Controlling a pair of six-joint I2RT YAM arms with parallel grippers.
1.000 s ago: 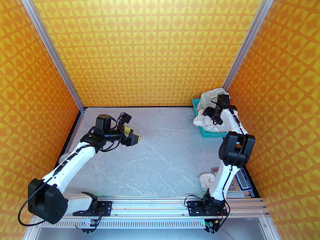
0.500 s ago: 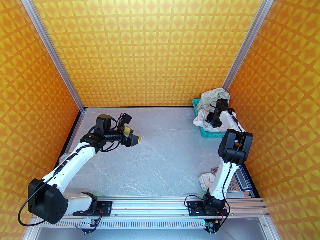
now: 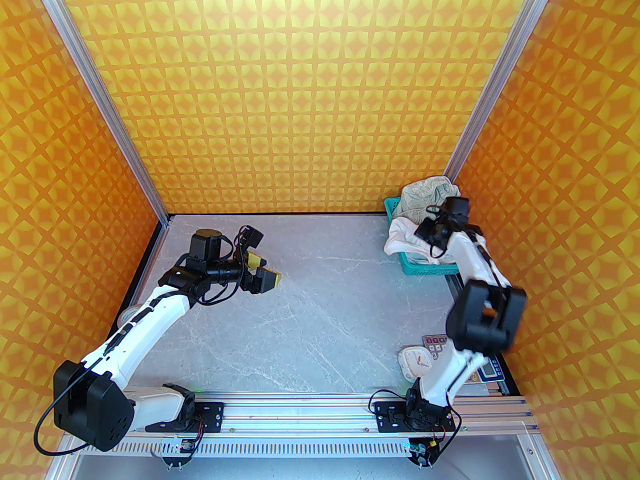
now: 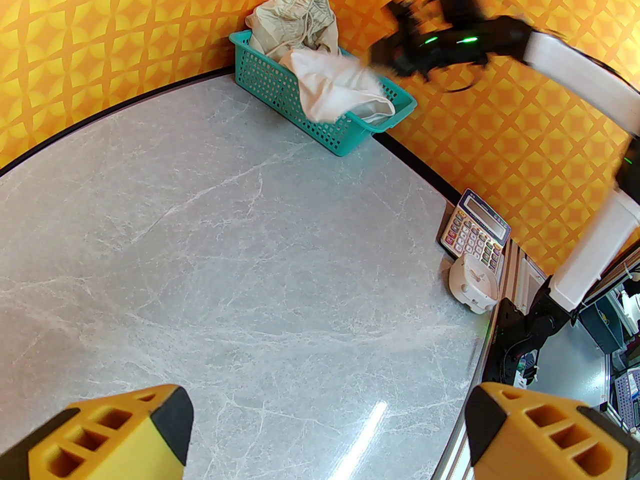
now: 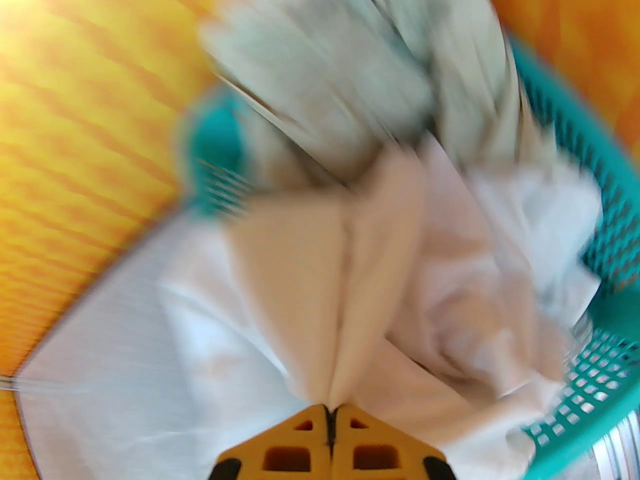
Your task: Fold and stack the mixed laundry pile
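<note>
Together, pale shorts point(image 3: 420, 198) and white T-shirt point(image 3: 402, 235) fill teal basket point(image 3: 427, 269).

There is one T-shirt point(image 4: 335, 85) and one pair of shorts point(image 4: 300, 15). There is also one basket point(image 4: 325, 135), one calculator point(image 4: 475, 228) and one clock point(image 3: 416, 361).

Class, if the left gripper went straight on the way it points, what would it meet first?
The left gripper would probably meet the grey table first, short of the basket; depth is unclear.
</note>
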